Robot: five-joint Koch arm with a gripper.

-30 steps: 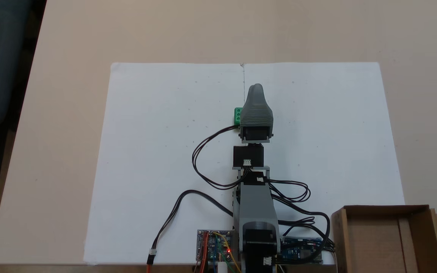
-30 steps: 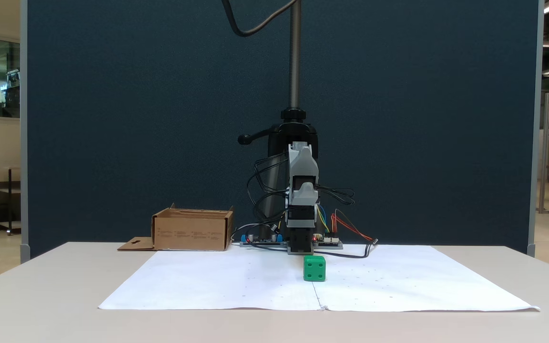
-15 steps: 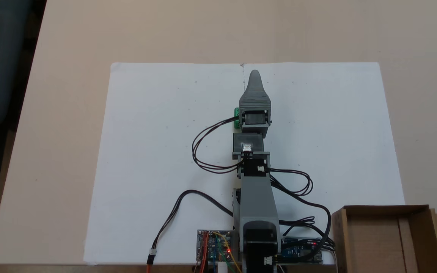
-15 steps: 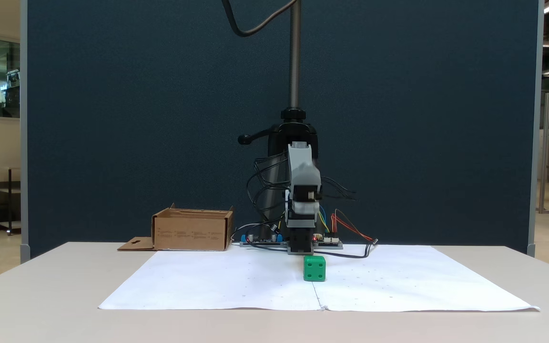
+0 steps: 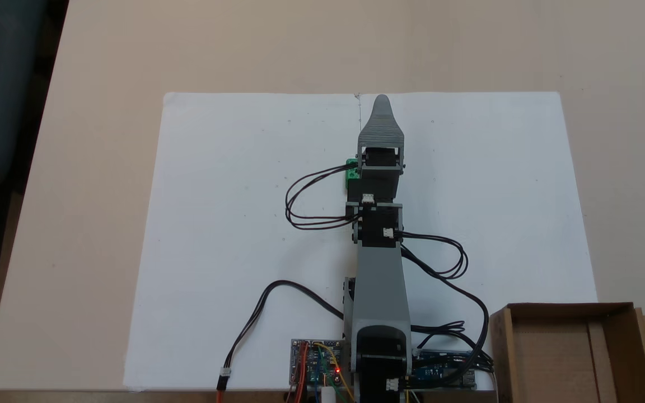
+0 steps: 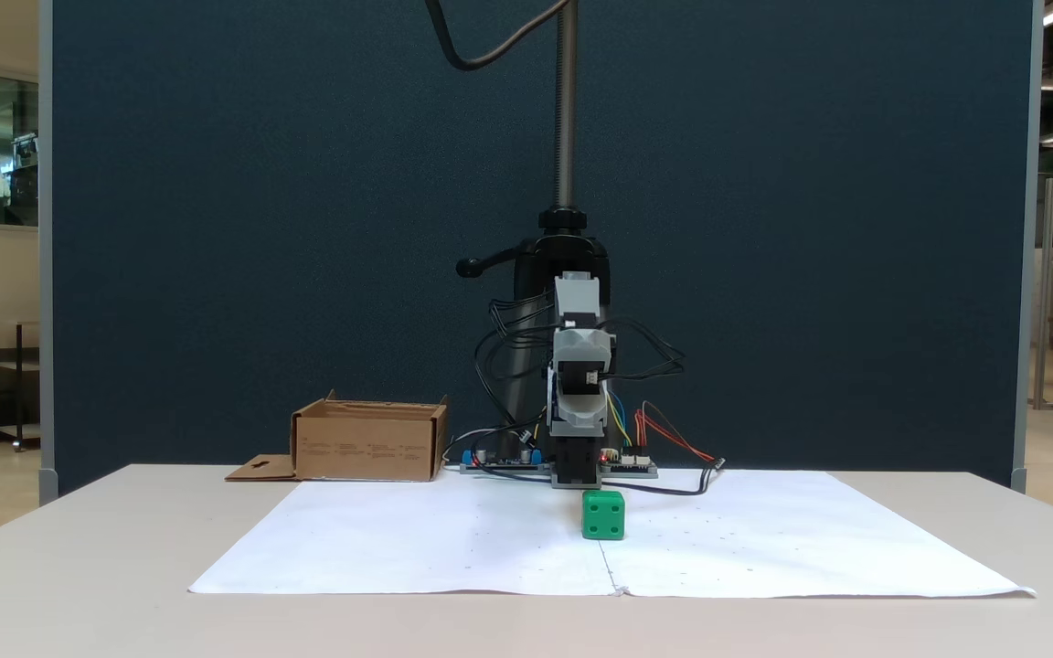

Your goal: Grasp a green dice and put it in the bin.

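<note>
On the white paper sheet (image 5: pixel 233 224) covering the middle of the tabletop (image 5: pixel 104 67): green dice (image 6: pixel 603 514), resting flat, pips facing the front camera, just right of the sheet's centre crease in that view. Seen from above, mostly hidden beneath the arm, only a green sliver (image 5: pixel 351 170) exposed at the left edge of the wrist servo. End effector (image 5: pixel 381 106) stretched out past the dice toward the far edge of the sheet, raised off the paper in the frontal view (image 6: pixel 579 429). Jaws stacked one behind the other for both cameras; opening cannot be told. No contact with the dice visible. Bin (image 5: pixel 613 313), brown cardboard, open side up, parked at the near right corner in the top view, hang-hole flap lying outward; at the far left beside the arm base in the frontal view (image 6: pixel 366 448), well apart from the dice. Control boards (image 5: pixel 314 366) and loose black cables at the arm base.
</note>
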